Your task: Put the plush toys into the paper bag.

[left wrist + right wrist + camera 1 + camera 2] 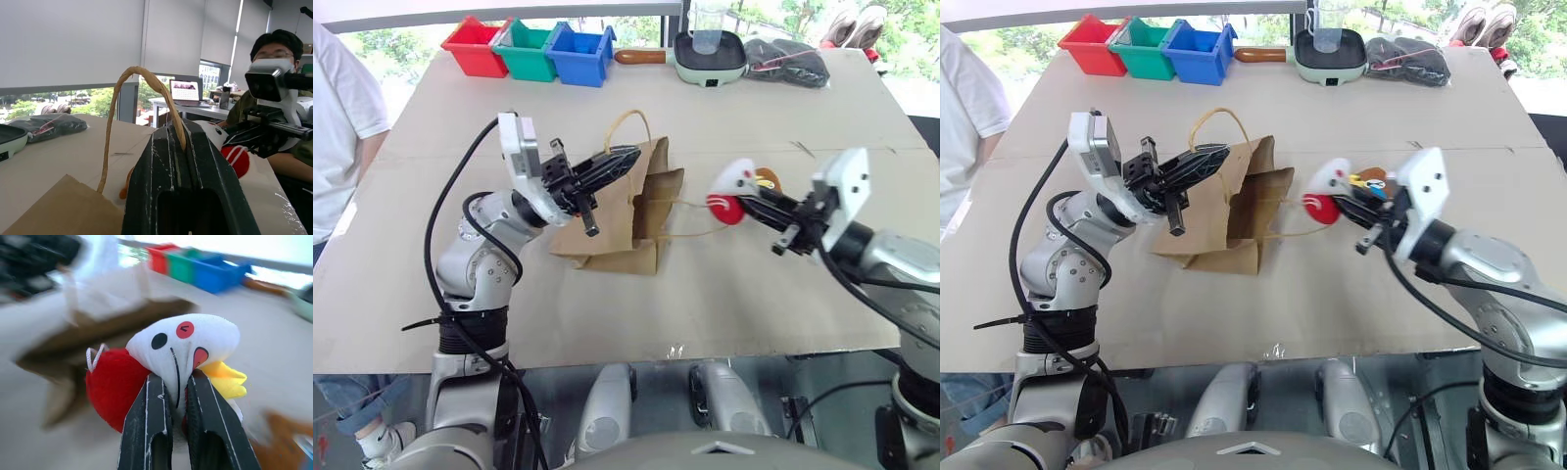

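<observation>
Holding the white toy pinched, the right tool hangs above the worktop beside the bag, whose handle the left tool clamps. Risk: the bag lies slumped, so the toy may snag its rim or slip from that shallow pinch

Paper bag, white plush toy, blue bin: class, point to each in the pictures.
Paper bag [636,211], left eye view: its brown side panel.
White plush toy [195,335], right wrist view: its white face.
Blue bin [579,61], left eye view: its front wall.
</observation>
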Controlling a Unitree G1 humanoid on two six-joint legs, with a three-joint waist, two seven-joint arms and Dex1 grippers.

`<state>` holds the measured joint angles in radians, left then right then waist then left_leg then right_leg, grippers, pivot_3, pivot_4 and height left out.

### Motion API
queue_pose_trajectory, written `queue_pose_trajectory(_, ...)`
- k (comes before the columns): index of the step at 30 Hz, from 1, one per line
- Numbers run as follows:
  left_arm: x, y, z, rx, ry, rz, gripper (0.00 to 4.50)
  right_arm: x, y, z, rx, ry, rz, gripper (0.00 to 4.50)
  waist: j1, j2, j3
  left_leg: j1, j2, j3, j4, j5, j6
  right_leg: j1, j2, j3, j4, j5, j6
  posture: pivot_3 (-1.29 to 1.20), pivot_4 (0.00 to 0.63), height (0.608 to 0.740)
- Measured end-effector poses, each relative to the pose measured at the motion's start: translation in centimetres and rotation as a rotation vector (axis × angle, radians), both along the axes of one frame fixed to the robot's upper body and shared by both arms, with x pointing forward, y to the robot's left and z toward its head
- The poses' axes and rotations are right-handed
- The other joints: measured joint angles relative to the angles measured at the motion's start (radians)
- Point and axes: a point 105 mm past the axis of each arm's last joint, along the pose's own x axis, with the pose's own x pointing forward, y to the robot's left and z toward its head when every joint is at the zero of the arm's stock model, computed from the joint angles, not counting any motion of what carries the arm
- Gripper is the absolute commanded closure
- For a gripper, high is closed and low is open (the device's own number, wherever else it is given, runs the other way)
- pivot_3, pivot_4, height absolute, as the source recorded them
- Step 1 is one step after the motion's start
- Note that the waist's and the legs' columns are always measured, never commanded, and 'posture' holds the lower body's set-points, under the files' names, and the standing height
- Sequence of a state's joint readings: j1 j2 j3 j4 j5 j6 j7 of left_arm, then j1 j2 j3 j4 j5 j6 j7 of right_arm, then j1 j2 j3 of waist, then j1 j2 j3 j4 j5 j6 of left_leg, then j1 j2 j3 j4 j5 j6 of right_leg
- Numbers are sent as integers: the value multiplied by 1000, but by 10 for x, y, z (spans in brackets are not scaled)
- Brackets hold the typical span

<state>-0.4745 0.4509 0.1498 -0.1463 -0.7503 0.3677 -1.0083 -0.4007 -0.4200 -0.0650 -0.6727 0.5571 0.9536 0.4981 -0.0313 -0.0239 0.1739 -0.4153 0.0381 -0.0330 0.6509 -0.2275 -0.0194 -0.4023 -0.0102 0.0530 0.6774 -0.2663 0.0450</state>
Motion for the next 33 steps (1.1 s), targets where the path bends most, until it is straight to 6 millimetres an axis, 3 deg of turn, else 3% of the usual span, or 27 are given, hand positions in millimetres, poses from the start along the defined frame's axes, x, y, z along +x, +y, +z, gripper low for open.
queue_pose_trajectory(5,0,-2,0,-7,1,-2,4500,33,38,-28,-135,7,8,4424,0,0,0,-1,-1,0,0,0,0,0,-1,0,-1,0,0,0,150,740)
queue_pose_trajectory(9,-2,-6,0,-10,-2,-11,4500,42,58,-47,-210,0,64,4424,-2,0,0,-1,-1,0,0,0,0,0,-1,0,-1,0,0,0,150,740)
queue_pose_trajectory(13,-4,-9,-1,-9,-6,-20,4500,47,83,-54,-267,-47,176,4424,-6,0,0,-1,-1,1,0,0,0,-1,-1,0,-1,0,0,0,150,740)
queue_pose_trajectory(17,-9,-15,-6,5,-7,-35,4500,43,114,-57,-272,-69,363,2951,-9,0,0,0,0,0,-1,0,0,-1,0,-1,0,0,0,0,150,740)
queue_pose_trajectory(18,-9,-14,-7,8,-7,-25,4500,42,115,-60,-282,-70,385,2290,-7,0,0,-1,0,-1,-1,0,0,-1,-1,-1,0,0,0,0,150,740)
queue_pose_trajectory(21,-9,-9,-14,10,13,5,4500,48,102,-68,-316,-61,357,1119,0,0,0,-1,-1,0,-1,0,0,-1,-2,-1,-1,0,0,0,150,740)
queue_pose_trajectory(24,-10,-2,-16,17,14,41,4500,50,74,-69,-330,-45,296,1119,6,0,0,-1,-1,0,0,0,0,-1,-3,-1,-1,0,0,0,150,740)
queue_pose_trajectory(28,-11,8,-18,16,7,106,4500,52,25,-46,-307,-47,123,1119,15,1,1,-1,-1,0,0,0,0,0,-3,-1,-1,0,0,0,150,740)
queue_pose_trajectory(29,-11,9,-19,20,8,121,4500,52,4,-34,-301,-49,47,1119,16,1,1,-1,-1,0,0,0,0,0,-3,0,-1,0,0,0,150,740)
queue_pose_trajectory(33,-9,12,-19,15,6,155,4500,52,-32,-25,-312,-14,-103,1119,14,1,0,0,-1,1,-1,0,0,0,-2,0,-1,0,0,0,150,740)
